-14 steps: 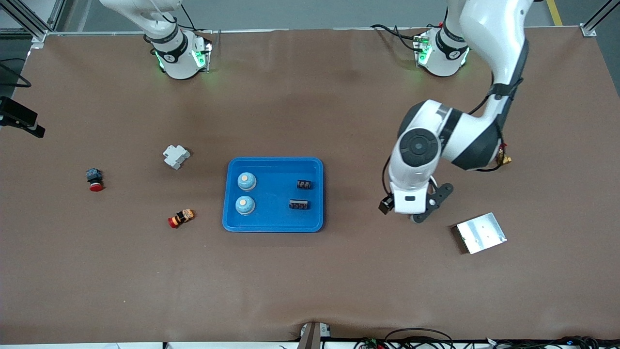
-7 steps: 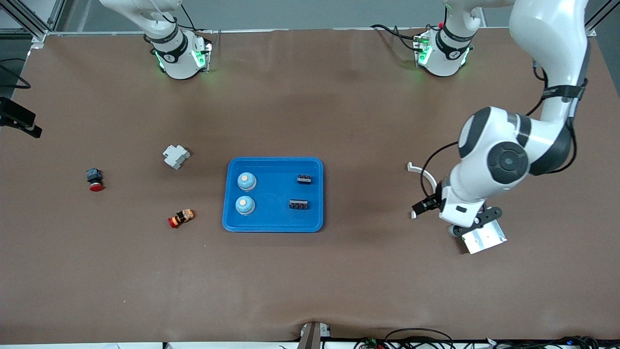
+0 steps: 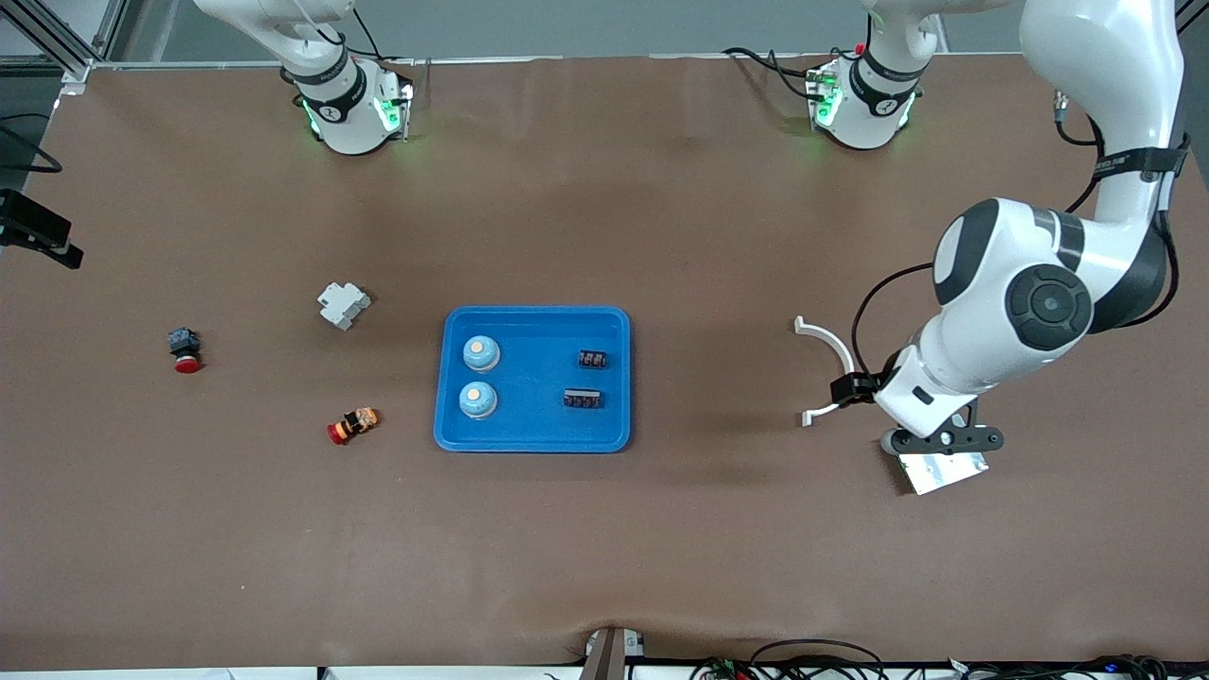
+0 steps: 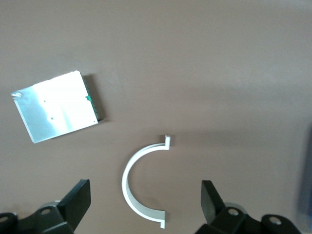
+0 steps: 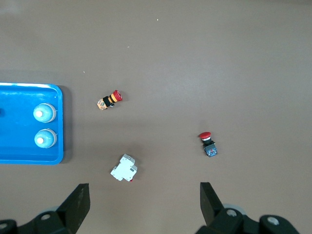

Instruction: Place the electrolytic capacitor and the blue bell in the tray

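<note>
The blue tray (image 3: 534, 379) lies mid-worktop, long axis running between the arms' ends, holding two blue bells (image 3: 481, 353). The left claw (image 4: 145, 195) hangs wide over the white curved bracket; the right claw (image 5: 144, 197) waits wide.

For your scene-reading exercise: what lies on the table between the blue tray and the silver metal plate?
In the front view, a white curved bracket lies between the tray and the silver plate, nearer the plate. Otherwise the brown table is bare there.
</note>
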